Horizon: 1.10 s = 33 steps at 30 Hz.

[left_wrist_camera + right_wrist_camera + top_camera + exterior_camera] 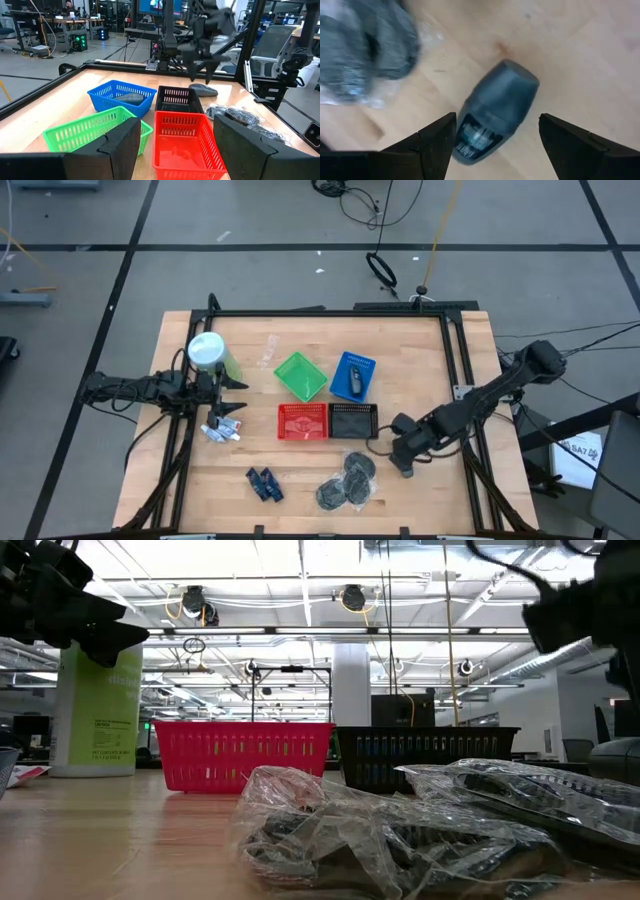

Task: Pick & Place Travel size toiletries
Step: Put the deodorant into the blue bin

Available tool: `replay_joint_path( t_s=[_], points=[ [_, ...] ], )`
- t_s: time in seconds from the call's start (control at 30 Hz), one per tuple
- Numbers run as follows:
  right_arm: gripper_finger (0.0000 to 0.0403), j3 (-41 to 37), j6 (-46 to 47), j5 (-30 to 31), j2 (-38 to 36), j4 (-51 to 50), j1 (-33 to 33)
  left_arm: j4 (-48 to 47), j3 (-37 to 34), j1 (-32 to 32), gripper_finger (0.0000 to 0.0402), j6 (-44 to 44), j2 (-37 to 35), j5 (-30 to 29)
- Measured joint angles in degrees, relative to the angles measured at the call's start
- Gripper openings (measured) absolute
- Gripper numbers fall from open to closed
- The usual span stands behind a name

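My right gripper (398,450) (497,120) is open and points down over a dark grey oblong piece (496,112) (202,90) that lies flat on the wood; its fingers stand on either side, above it. My left gripper (238,397) (177,125) is open and waits by the table's left edge, just beyond the whitish tubes (222,428). Grey round packets in clear wrap (345,480) (450,820) and dark blue pieces (264,483) lie near the near edge. Another dark grey piece (353,379) lies in the blue basket (366,364).
Four mesh baskets stand mid-table: green (300,375), blue, red (302,421) and black (353,421). A large green container with a white lid (208,352) stands close behind my left gripper. A black frame rail (465,380) runs along the table's edges.
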Motion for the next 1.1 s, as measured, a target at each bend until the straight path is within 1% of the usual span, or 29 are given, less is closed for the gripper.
replay_joint_path(
  t_s=[0.07,0.2,0.33,0.43,0.63,0.77,0.9,1.1],
  points=[
    [0.0270,0.00,-0.10,-1.51,2.79,2.33,0.26,0.01,0.01,0.00,0.0248,0.00,-0.02,0.00],
    [0.0270,0.00,-3.15,-3.94,7.31,6.93,0.76,0.00,0.01,-0.01,0.0248,0.00,0.01,0.00],
    [0.0270,0.02,-5.10,-3.99,10.47,6.70,0.93,0.00,0.02,-0.01,0.0248,0.00,-0.02,0.00],
    [0.0270,0.25,-6.13,-2.45,11.77,6.12,0.93,0.00,-0.01,-0.01,0.0248,-0.01,-0.02,0.00],
    [0.0266,0.26,-5.96,0.72,12.25,5.62,0.97,0.00,0.01,0.01,0.0248,0.00,0.00,0.00],
    [0.0245,0.17,-6.53,1.12,12.07,5.79,1.06,0.00,0.01,-0.01,0.0248,0.00,-0.01,0.01],
    [0.0206,0.15,-6.82,0.43,12.11,5.86,1.14,0.00,0.01,0.01,0.0248,0.00,0.00,0.00],
    [0.0205,-0.13,-9.40,-3.21,10.35,6.94,1.10,0.00,-0.01,-0.01,0.0248,0.00,-0.02,0.02]
  ],
)
